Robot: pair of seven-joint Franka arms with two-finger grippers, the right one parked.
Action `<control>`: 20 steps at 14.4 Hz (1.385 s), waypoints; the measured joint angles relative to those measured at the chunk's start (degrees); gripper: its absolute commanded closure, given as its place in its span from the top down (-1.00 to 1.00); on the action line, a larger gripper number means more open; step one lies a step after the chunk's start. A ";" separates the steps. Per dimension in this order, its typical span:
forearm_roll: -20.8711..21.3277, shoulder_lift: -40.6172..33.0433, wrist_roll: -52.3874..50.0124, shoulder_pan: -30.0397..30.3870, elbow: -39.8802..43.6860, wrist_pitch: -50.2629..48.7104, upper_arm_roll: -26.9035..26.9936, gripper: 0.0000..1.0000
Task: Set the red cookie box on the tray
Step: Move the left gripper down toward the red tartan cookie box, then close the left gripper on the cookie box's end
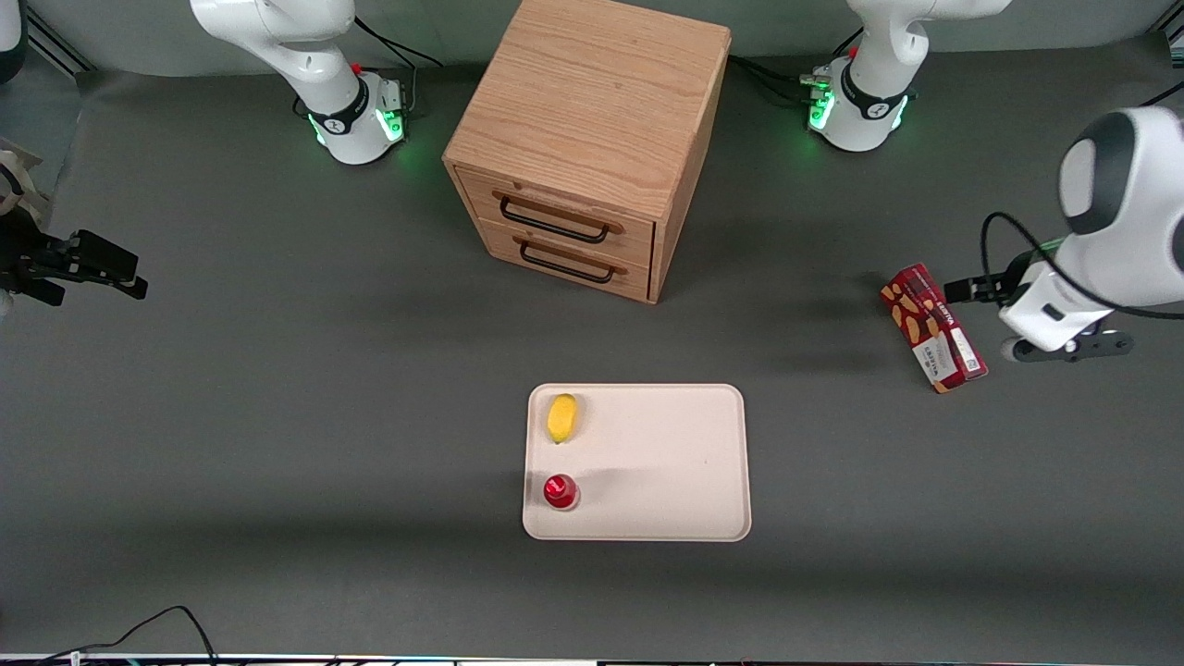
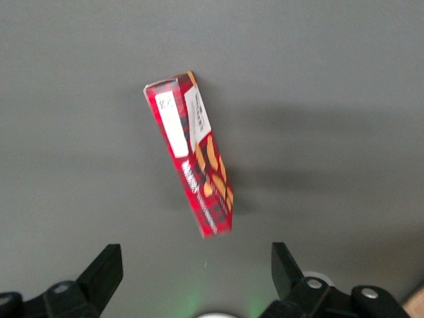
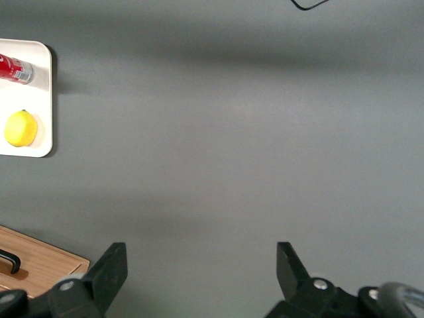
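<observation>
The red cookie box (image 1: pixel 932 327) lies flat on the table, well apart from the tray (image 1: pixel 666 462) toward the working arm's end, with the gripper (image 2: pixel 197 275) spread wide, empty, high above it.

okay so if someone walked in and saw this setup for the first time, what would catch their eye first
Probably the big wooden drawer cabinet standing mid-table, farther from the front camera than the cream tray, which holds a lemon and a small red can. Next, the red cookie box lying on the grey table toward the working arm's end, with the open gripper hovering above it.
</observation>
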 measured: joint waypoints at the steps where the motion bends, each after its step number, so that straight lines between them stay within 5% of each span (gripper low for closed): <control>1: -0.11 -0.05 -0.78 0.14 -3.15 4.40 0.23 1.00; 6: -0.46 0.00 -1.31 0.75 -17.45 25.56 2.63 1.00; 11: -1.16 2.96 -1.44 1.13 -21.54 36.96 2.74 1.00; 13: -1.52 4.99 -1.44 1.31 -23.03 41.95 2.74 0.60; 15: -1.55 6.73 -1.36 1.38 -24.94 46.25 2.75 -0.62; 16: -1.56 7.30 -1.30 1.38 -25.65 47.52 2.74 -1.00; 20: -1.56 7.60 -1.10 1.39 -26.26 48.68 2.75 -1.00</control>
